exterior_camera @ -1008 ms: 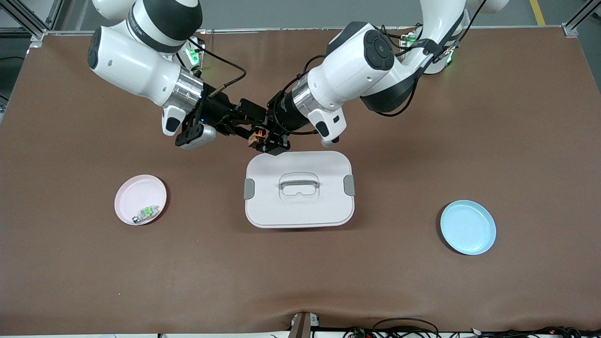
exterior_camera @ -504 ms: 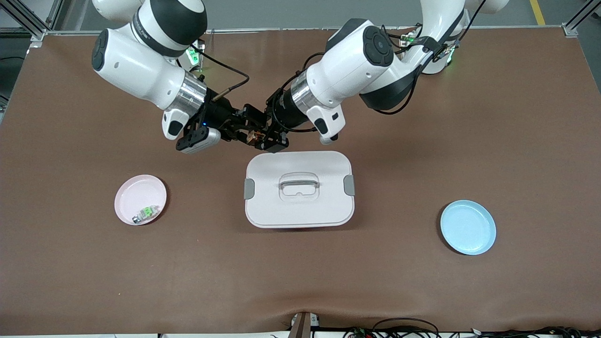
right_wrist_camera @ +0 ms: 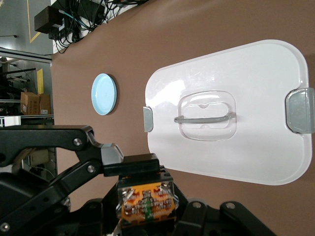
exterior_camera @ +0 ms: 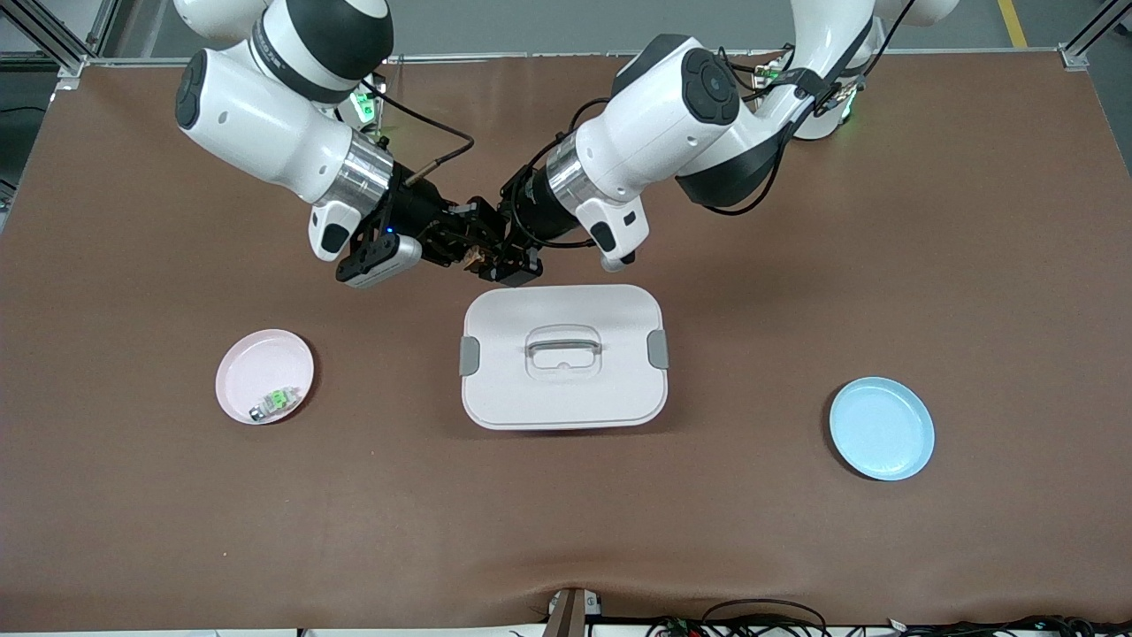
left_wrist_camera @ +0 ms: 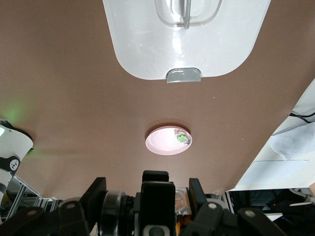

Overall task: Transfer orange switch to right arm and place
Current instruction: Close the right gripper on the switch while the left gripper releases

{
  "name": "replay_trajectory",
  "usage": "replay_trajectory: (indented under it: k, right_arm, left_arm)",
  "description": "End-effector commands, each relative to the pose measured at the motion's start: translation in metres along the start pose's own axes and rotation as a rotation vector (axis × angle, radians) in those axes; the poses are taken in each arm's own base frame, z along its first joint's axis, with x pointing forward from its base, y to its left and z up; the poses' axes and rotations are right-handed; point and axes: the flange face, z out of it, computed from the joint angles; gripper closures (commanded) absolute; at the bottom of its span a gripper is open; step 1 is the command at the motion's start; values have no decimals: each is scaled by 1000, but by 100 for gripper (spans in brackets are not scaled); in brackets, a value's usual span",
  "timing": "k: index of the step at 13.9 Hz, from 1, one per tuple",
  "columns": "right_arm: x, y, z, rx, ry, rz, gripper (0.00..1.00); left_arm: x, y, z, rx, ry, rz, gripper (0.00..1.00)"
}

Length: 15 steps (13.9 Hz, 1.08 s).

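The orange switch (exterior_camera: 474, 257) hangs in the air between the two grippers, over the bare table just on the robots' side of the white lid. In the right wrist view its orange face (right_wrist_camera: 147, 200) sits between my right gripper's jaws, which press on its sides. My right gripper (exterior_camera: 467, 251) reaches in from the right arm's end. My left gripper (exterior_camera: 493, 257) is shut on the same switch, and one of its fingers (right_wrist_camera: 132, 165) lies across the switch's edge. In the left wrist view only a sliver of the switch (left_wrist_camera: 182, 202) shows.
A white lidded box (exterior_camera: 619, 389) with grey clips lies mid-table, just below the grippers in the front view. A pink plate (exterior_camera: 252, 363) holding a green-and-white part (exterior_camera: 275, 402) is toward the right arm's end. A blue plate (exterior_camera: 882, 428) is toward the left arm's end.
My right gripper has closed its jaws around the switch. Both wrists hardly moved.
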Motion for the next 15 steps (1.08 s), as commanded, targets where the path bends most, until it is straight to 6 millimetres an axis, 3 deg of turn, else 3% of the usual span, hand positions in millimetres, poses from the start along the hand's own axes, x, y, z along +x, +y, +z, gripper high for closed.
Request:
replay_trajectory:
  k: [1, 3, 5, 8, 13, 15]
  right_arm:
    - [4, 1, 0, -9, -4, 3, 100]
    - [4, 1, 1, -10, -5, 2, 100]
    - [4, 1, 1, -10, -5, 0, 100]
    - [5, 3, 0, -11, -4, -4, 100]
    - [7, 9, 9, -22, -15, -18, 100]
    - [11, 23, 21, -41, -33, -74, 100]
  left_arm:
    - [-2, 0, -9, -16, 12, 6, 70]
    - [0, 3, -12, -21, 11, 5, 60]
    - [1, 3, -14, -24, 14, -3, 26]
    - [4, 6, -17, -28, 15, -10, 0]
    - [20, 21, -37, -59, 25, 3, 0]
    - [31, 19, -45, -57, 54, 115, 0]
